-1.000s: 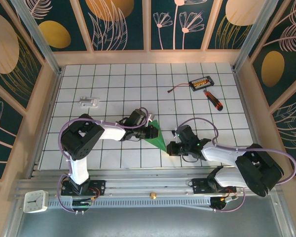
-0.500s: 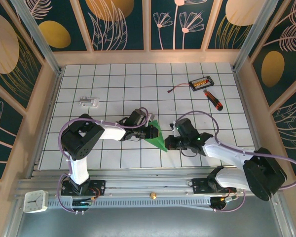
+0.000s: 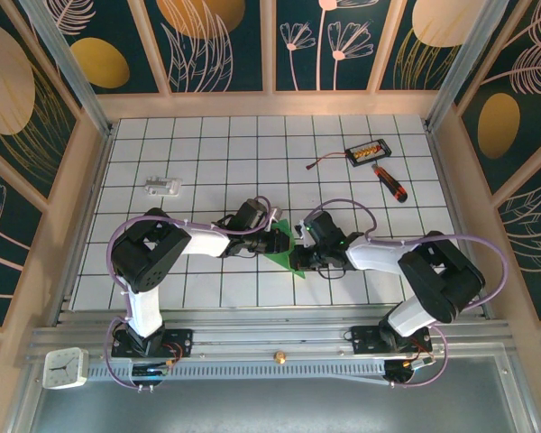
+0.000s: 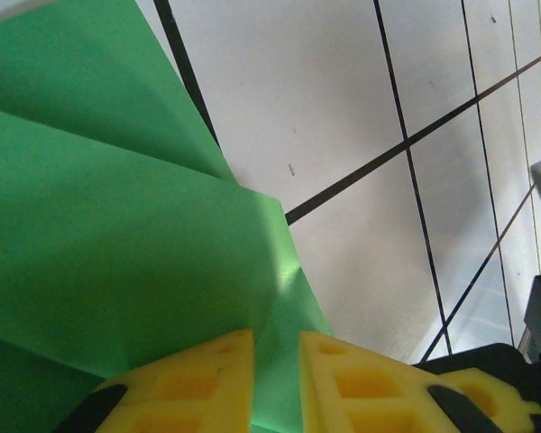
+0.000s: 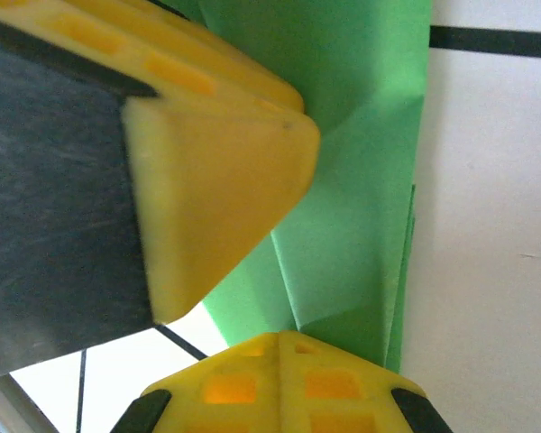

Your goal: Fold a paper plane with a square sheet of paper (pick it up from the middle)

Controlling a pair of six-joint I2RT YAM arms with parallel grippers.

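Paper comes first: we see the bright-green folded sheet of paper (image 3: 290, 260) near the middle of the white gridded worktop (image 3: 207, 144), a little toward the near edge, between the two arms. It is creased into a narrow pointed shape, and several flat layers with sharp folds show in the wrist views.

The left end effector (image 4: 277, 361) reaches the paper from the left. Its yellow fingers (image 4: 198, 383) stand only a narrow gap apart. A green fold runs into this gap, but the fingers are part open over the paper, not pinching it.

The right end effector (image 5: 279, 352) comes from the right side. Its two yellow fingers are pressed fully together, and their common tip touches the green paper beside a crease. In the same view, one yellow finger of the left end effector is just beside it, over the same sheet.

Well apart, at the far right of the worktop, lie a small black box with orange parts (image 3: 367, 151) and a black-and-orange screwdriver (image 3: 392, 184). A small pale object (image 3: 162, 187) lies at the far left; we cannot tell what it is.
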